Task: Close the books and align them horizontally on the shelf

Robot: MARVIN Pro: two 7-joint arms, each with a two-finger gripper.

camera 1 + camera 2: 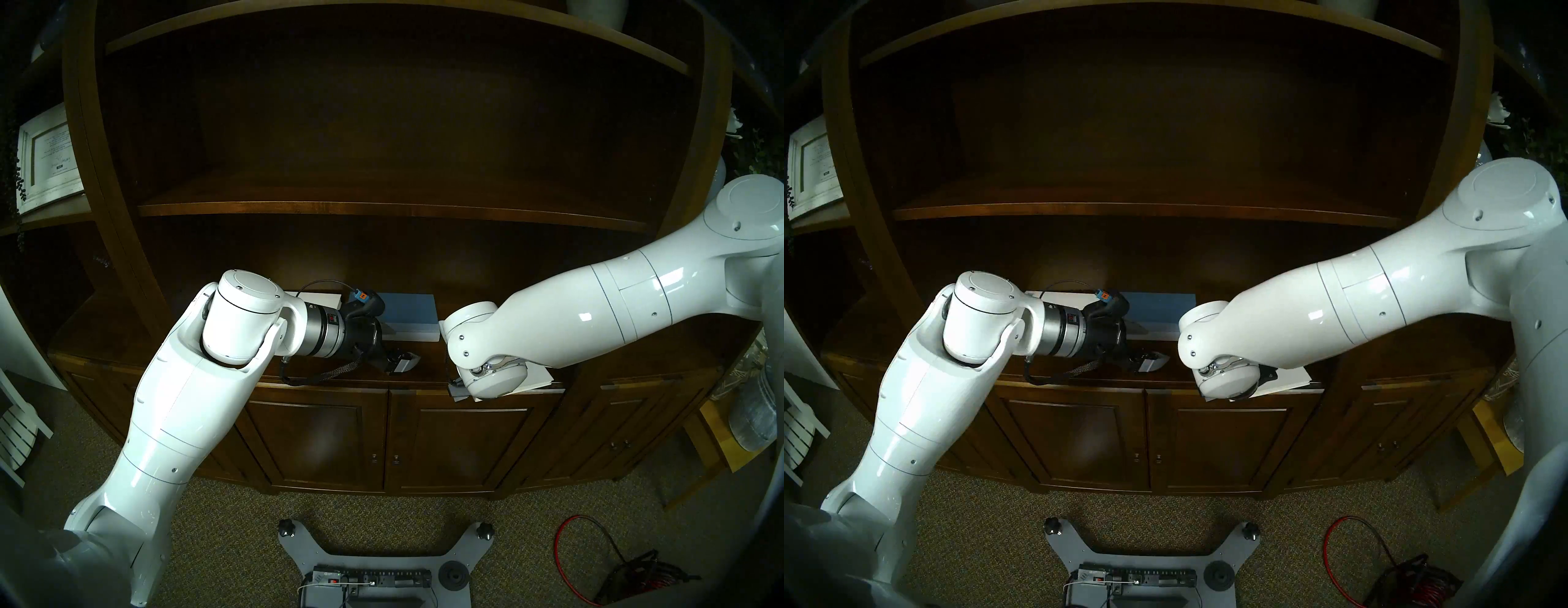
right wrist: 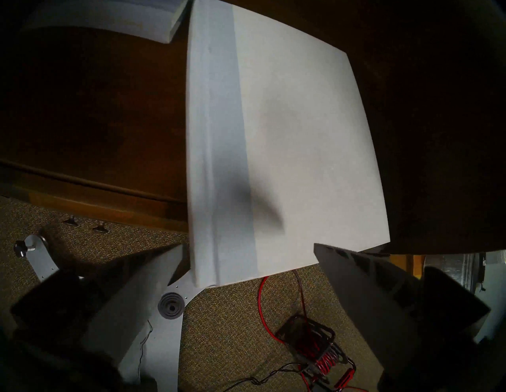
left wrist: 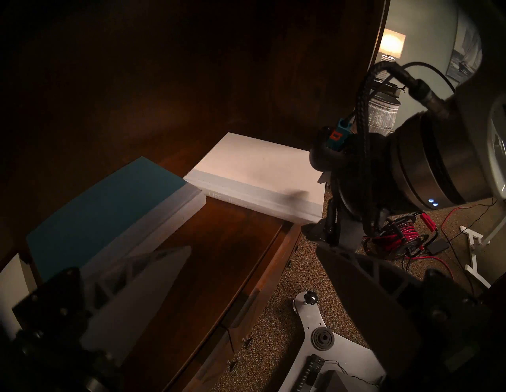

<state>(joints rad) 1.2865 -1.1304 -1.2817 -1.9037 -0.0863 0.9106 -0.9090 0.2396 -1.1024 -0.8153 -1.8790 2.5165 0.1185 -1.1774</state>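
Now your right gripper (image 2: pixel 247 276) is hovering spread over the white book (image 2: pixel 287 142) overhanging the shelf (image 2: pixel 90 115) — left gripper (image 3: pixel 254 271) spread too.

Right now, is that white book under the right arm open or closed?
Closed: the white book lies flat, cover down, spine strip showing, overhanging the shelf edge.

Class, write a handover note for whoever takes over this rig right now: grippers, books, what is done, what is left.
Left gripper: open, empty, above the shelf in front of the blue book.
Right gripper: open, at the striped white book.
Blue and striped books lie closed; the other white book is mostly hidden.
Left: the striped book sits askew, overhanging the shelf's front edge; probably push it back into line.
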